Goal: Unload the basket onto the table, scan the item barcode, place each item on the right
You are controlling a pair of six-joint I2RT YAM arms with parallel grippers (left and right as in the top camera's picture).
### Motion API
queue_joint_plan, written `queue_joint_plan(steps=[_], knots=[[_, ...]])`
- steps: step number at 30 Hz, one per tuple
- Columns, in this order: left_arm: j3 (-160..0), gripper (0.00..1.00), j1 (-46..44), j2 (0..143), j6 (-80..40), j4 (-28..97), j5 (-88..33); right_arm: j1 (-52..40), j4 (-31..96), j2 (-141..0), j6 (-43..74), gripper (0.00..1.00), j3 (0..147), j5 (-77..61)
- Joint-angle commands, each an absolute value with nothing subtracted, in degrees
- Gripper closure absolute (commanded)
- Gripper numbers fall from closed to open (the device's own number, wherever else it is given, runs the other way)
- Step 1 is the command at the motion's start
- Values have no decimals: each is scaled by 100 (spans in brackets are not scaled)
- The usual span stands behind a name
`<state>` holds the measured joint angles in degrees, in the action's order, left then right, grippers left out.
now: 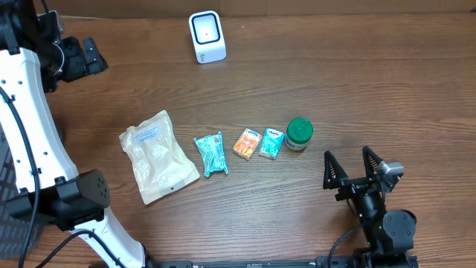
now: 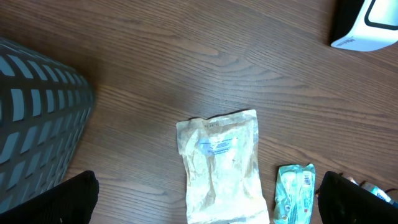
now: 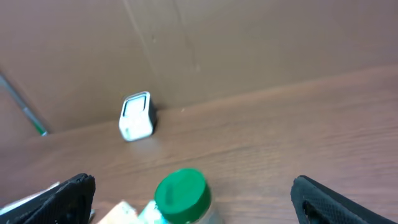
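Several items lie in a row mid-table: a beige pouch (image 1: pixel 158 156) (image 2: pixel 222 165), a teal packet (image 1: pixel 211 153) (image 2: pixel 295 193) with a barcode showing, an orange packet (image 1: pixel 246 143), a small teal box (image 1: pixel 271 142) and a green-lidded jar (image 1: pixel 298 134) (image 3: pixel 181 194). The white scanner (image 1: pixel 207 36) (image 2: pixel 367 25) (image 3: pixel 135 116) stands at the far edge. My left gripper (image 1: pixel 91 58) (image 2: pixel 205 205) hangs open, high at the far left, looking down on the pouch. Near the front right, my right gripper (image 1: pixel 349 165) (image 3: pixel 196 199) is open and empty, pointing at the jar from a short way off.
A grey mesh basket (image 2: pixel 31 118) stands at the table's left side. A brown cardboard wall (image 3: pixel 249 37) rises behind the scanner. The left arm's white links (image 1: pixel 30 134) cross the left edge of the overhead view.
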<state>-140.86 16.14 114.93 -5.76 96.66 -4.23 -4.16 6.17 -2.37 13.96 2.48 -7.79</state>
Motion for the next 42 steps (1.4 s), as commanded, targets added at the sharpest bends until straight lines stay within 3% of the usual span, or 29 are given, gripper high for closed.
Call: queue_joint_plan(steps=[1, 11, 20, 26, 28, 31, 38, 42], knots=[[-14070, 0, 1610, 11502, -471, 9679, -403, -414, 823, -631, 1490, 0, 967, -1085], [-14070, 1, 1610, 11502, -471, 9679, -405, -414, 3188, -3605, 412, 0, 4217, -1365], [-14070, 0, 1610, 11502, -471, 9679, -405, -414, 5428, -6469, 401, 0, 7065, -1369], [-14070, 0, 1610, 11502, -471, 9679, -405, -423, 5277, -7669, 368, 0, 7323, -2316], [-14070, 0, 1610, 11502, -471, 9679, -403, -510, 5175, -7988, 248, 10, 7323, -2580], [-14070, 0, 1610, 11502, -471, 9679, -405, -716, 5155, -8425, 504, 15, 7323, -2510], [-14070, 0, 1610, 11502, -471, 9679, -403, -1203, 5435, -9216, 1758, 14, 7323, -1291], [-14070, 1, 1610, 11502, -471, 9679, -405, -1590, 5465, -9461, 2058, 2, 7323, -757]])
